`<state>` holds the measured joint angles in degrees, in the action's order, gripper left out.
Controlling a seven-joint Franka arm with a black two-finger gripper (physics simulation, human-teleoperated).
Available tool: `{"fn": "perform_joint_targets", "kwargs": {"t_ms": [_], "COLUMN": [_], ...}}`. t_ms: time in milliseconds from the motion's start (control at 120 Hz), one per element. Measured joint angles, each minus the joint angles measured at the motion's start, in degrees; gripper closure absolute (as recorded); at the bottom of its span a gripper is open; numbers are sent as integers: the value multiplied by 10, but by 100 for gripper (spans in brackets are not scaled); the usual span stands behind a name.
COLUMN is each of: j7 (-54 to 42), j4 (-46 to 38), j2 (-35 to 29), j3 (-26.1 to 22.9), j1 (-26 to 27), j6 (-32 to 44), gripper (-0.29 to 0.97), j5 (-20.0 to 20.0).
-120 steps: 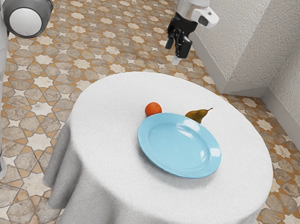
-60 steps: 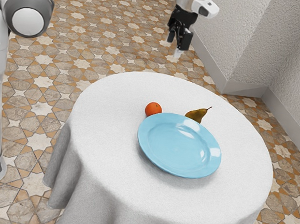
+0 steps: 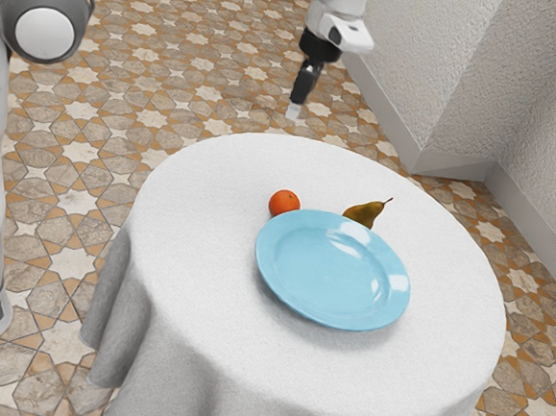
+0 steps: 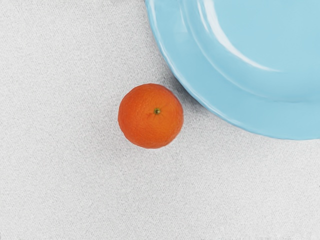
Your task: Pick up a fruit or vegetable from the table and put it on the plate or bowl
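A small orange (image 3: pixel 284 203) lies on the white tablecloth, just off the far rim of the empty light-blue plate (image 3: pixel 333 270). A brown-green pear (image 3: pixel 364 213) rests beside it, stem toward the exterior view's right, also near the plate's far rim. My gripper (image 3: pixel 295 108) hangs high above the table's far edge, well above the orange, open and holding nothing. In the wrist view the orange (image 4: pixel 150 116) sits almost centred under my hand, close to the plate's rim (image 4: pixel 240 60) but with a narrow gap between them.
The round table (image 3: pixel 214 290) is draped in a white cloth that falls over its edges. Patterned floor tiles surround it. A textured wall (image 3: pixel 444 57) with a corner stands close behind at the exterior view's right.
My hand has shifted toward the exterior view's left and turned about its axis, so it now shows edge-on. The orange, pear and plate have not moved.
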<state>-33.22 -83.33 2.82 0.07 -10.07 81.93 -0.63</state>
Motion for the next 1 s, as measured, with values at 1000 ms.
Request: {"fn": "perform_joint_targets", "kwargs": {"t_ms": [1000], "j7": [-646], "j4": [-178], "j2": [-64], "j3": [30], "j1": [-12], "j6": [84], "gripper": [0], "j5": [-19]}}
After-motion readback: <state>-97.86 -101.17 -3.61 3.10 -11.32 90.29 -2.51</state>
